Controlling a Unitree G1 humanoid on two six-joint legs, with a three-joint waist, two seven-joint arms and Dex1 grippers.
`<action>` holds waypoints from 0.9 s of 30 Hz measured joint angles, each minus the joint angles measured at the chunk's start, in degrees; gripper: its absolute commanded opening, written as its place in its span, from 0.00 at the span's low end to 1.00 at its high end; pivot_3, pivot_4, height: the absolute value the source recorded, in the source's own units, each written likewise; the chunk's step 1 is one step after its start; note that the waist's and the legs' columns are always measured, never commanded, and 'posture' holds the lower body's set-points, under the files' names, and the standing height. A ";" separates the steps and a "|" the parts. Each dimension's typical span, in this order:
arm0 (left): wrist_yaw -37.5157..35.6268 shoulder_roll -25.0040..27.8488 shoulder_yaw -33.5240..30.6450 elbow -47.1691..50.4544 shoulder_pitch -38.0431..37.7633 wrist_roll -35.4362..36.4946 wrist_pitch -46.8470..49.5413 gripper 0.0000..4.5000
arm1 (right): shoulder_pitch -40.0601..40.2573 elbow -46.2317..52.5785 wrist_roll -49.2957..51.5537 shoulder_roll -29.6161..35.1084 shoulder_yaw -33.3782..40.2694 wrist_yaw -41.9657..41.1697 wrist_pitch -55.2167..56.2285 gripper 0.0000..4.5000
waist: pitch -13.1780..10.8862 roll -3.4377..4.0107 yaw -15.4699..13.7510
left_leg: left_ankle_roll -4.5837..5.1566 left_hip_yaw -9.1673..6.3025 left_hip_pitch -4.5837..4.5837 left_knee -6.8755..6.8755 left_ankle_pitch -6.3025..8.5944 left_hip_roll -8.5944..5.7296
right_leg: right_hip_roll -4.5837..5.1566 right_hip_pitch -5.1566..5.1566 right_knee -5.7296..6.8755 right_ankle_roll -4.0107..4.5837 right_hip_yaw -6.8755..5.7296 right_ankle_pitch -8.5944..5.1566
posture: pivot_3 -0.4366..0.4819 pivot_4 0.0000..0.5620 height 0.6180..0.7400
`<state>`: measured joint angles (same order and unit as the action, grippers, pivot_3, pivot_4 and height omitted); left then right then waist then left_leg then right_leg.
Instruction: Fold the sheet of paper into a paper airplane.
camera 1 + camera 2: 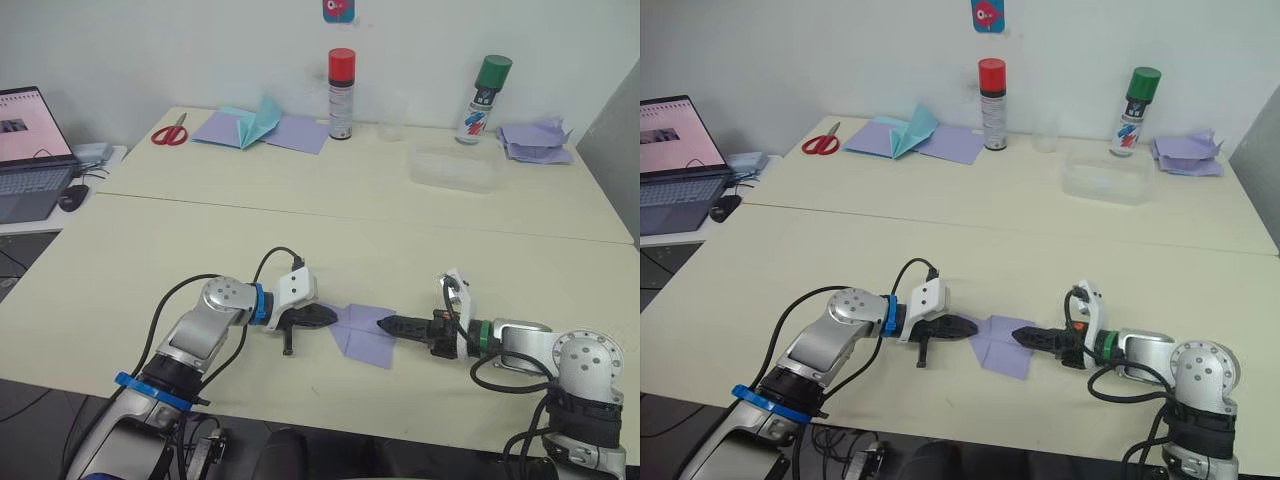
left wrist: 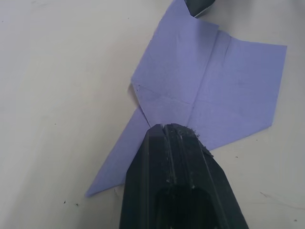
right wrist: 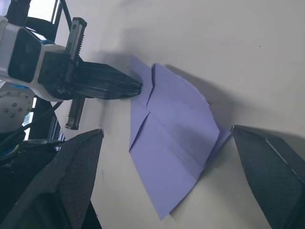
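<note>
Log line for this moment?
paper airplane: partly folded, flat on table | left end effector: shut, tip on paper | right end effector: open

A pale cream table carries the folded paper airplane near its front edge. Along the back lie red scissors, purple sheets, two spray cans, a clear tray and crumpled purple papers.

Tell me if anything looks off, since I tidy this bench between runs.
The wrinkly heap of purple papers at the far right corner of the cream table looks crumpled and untidy. The half-folded lavender paper sheet lies uneven, one edge lifted beside the right end effector. Nothing is spilled.
</note>
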<state>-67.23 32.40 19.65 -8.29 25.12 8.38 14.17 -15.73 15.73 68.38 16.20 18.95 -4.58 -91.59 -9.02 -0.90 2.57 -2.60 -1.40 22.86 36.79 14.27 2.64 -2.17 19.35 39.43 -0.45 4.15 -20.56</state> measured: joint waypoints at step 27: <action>-0.41 -0.06 -0.03 0.62 0.25 0.01 0.28 0.00 | 2.02 -7.63 39.65 10.52 -18.24 32.90 24.95 0.01 | -0.06 0.05 0.15 | 0.02 0.02 0.13 -0.30 0.00 -0.02 | 0.02 0.05 -0.41 -0.01 0.03 -0.01 | 0.48 0.27 1.00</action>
<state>-67.64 32.34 19.63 -7.67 25.36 8.39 14.45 -13.72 8.10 108.02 26.73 0.70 28.32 -66.64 -9.08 -0.85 2.72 -2.58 -1.37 22.99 36.49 14.26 2.62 -2.15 19.40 39.02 -0.46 4.18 -20.56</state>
